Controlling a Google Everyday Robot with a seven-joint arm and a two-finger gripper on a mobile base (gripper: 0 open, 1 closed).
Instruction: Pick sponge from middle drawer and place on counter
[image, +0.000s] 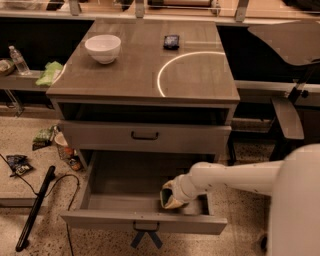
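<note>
Grey middle drawer (145, 220) is pulled open. Down inside it sits the gripper (168, 199), and its fingers look clenched on the sponge (170, 195), though that is hard to see. Lifting it onto the table (135, 70) is left.

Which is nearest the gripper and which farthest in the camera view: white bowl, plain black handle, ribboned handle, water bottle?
The gripper is inside the open middle drawer, right of centre.
1. Ribboned handle, on the drawer front just below it.
2. Plain black handle, on the shut drawer above.
3. White bowl, back left of the counter.
4. Water bottle, far left.
</note>
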